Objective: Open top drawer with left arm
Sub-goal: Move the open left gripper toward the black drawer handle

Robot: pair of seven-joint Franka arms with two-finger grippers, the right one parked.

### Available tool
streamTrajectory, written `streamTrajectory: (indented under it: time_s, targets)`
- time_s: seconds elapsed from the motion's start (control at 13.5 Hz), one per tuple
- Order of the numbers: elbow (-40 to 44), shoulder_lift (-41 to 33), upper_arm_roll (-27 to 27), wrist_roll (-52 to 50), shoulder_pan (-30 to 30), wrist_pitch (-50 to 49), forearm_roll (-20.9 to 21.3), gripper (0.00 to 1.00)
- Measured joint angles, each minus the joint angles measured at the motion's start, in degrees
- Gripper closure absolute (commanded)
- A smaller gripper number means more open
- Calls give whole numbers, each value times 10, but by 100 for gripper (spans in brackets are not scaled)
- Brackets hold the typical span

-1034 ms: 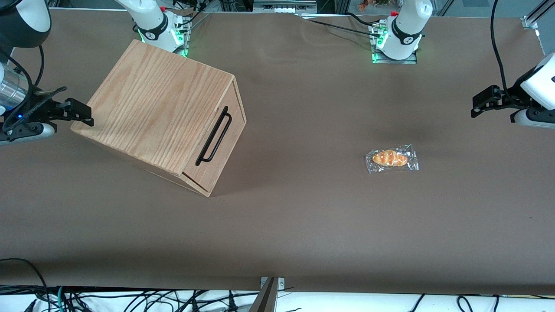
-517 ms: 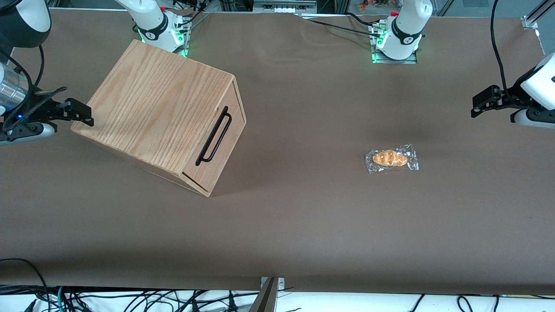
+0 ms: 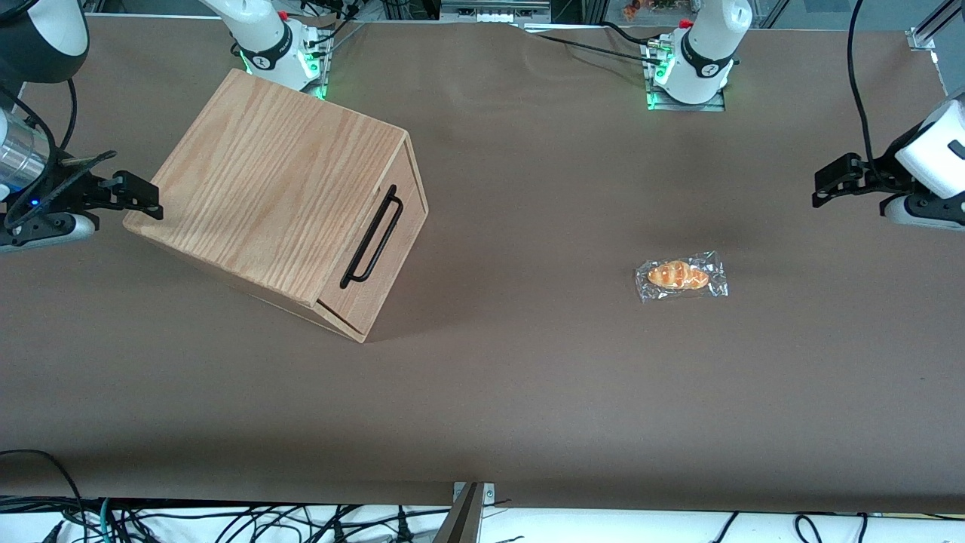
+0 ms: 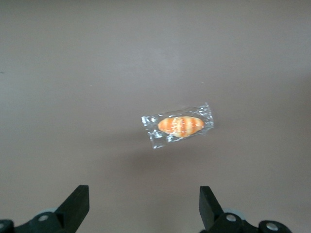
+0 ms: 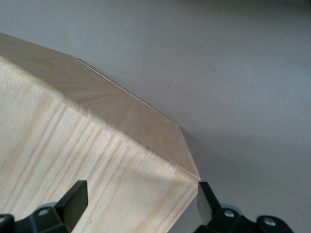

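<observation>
Top drawer (image 3: 381,253) sits shut in the oak-grained cabinet (image 3: 275,200), toward the parked arm's end of the table (image 3: 528,392), its front flush with the cabinet's frame and its thin black bar handle (image 3: 371,236) running slantwise along that front. We see the cabinet standing askew on the brown table, its front corner pointing to about five o'clock in the front view.

Our left arm (image 3: 931,162) hangs over the working arm's end of the table, well apart from the cabinet, and its gripper (image 3: 822,191) points to about nine o'clock in the front view, toward the cabinet. From the wrist camera we see the gripper (image 4: 142,206) with its two black fingers (image 4: 77,201) spread wide, nothing between them, above bare table.

A wrapped bread roll (image 3: 681,276) (orange with pale stripes, in clear crinkled plastic) lies flat on the table between cabinet and gripper, nearer the gripper, and nearer the front camera than the gripper is. In the wrist view the roll (image 4: 180,125) lies ahead of the open fingers and not touching them.
</observation>
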Motion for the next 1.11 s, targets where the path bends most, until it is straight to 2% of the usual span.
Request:
streamTrajectory:
  time_s: [0.22,0.52,0.89,1.11]
  targets:
    - [-1,22,-16,-2,-7,0,-27,0]
    - [-2,68,-80,-64,-44,3,-43,0]
    - [25,118,-96,-139,-127,31,-168,0]
    - [44,164,-97,-210,-201,133,-199,0]
